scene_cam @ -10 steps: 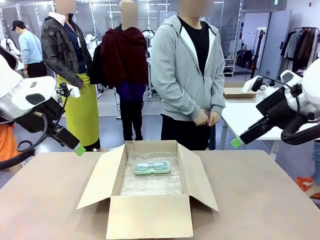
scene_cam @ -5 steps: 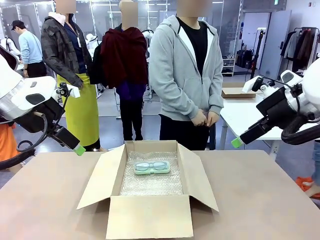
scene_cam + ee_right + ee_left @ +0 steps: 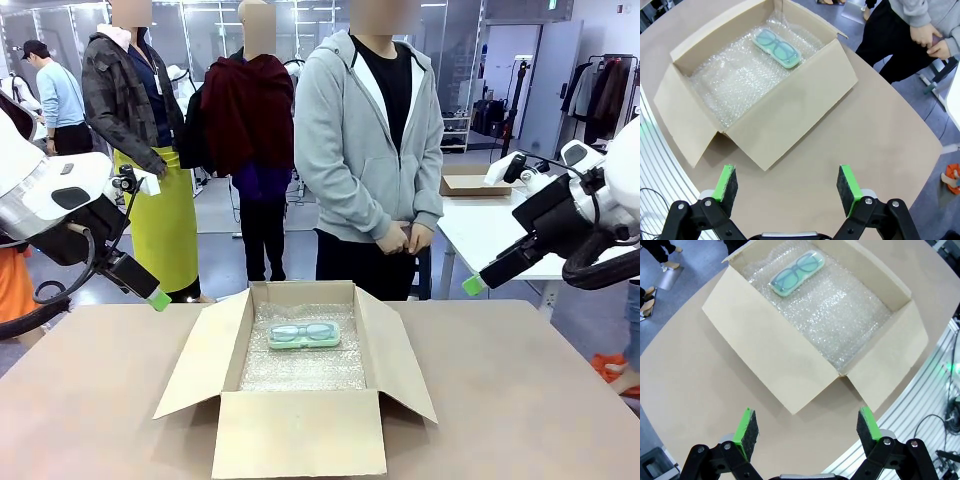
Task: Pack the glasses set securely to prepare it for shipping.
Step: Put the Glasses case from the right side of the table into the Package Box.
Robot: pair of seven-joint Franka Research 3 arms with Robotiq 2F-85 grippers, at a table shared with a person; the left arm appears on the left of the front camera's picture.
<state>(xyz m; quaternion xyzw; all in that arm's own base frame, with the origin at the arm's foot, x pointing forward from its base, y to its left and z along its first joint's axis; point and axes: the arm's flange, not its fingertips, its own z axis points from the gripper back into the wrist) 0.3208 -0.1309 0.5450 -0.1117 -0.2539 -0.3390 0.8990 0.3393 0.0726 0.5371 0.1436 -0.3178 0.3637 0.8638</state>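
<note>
The tan desk point(image 3: 520, 400) spans the front view. A person point(image 3: 370, 150) in a grey hooded jacket stands just past its far edge, hands point(image 3: 405, 237) clasped together in front of the body and clear of the desk.

An open cardboard box point(image 3: 300, 430) sits in the middle of the desk. All four flaps are folded outward, the widest one lying toward the near edge and the side flaps slanting toward the left and right edges. A sheet of bubble wrap point(image 3: 305, 372) lines the box floor from wall to wall.

The left end effector point(image 3: 806, 426) hangs in the air over the far-left part of the desk. Its green-padded fingers are spread wide with nothing between them, and they look down on the box from its left side. The right end effector point(image 3: 787, 187) hangs over the far-right part, fingers likewise spread wide and empty, well apart from the box.

The mint green case point(image 3: 304, 336) lies flat on the bubble wrap at the box's far end, just beside the far wall. Its long side runs parallel to the desk's far edge. A pair of dark-rimmed glasses point(image 3: 797, 271) shows through its translucent lid.
</note>
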